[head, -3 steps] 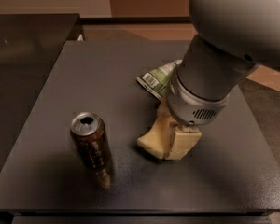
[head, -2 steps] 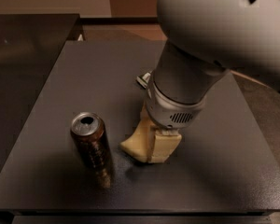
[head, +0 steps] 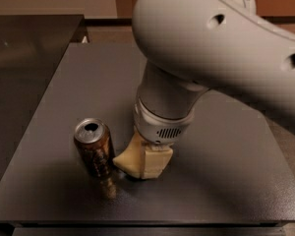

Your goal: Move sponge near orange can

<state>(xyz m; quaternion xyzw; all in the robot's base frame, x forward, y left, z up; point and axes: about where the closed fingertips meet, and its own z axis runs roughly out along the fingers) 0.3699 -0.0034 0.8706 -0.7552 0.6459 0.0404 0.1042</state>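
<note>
The orange can stands upright on the dark table at the front left, its silver top open. The pale yellow sponge sits tilted just right of the can, a small gap from it, low over the table. My gripper comes down from above under the big grey arm and is opening around the sponge. The wrist hides most of the fingers and the top of the sponge.
My grey arm fills the upper right of the view and hides the table behind it. A second dark surface lies to the left, beyond the table's left edge. The table's front edge runs close below the can.
My gripper has moved left and toward the front with the sponge, bringing it from the table's middle to right beside the can. The green bag behind is now hidden by the arm.
</note>
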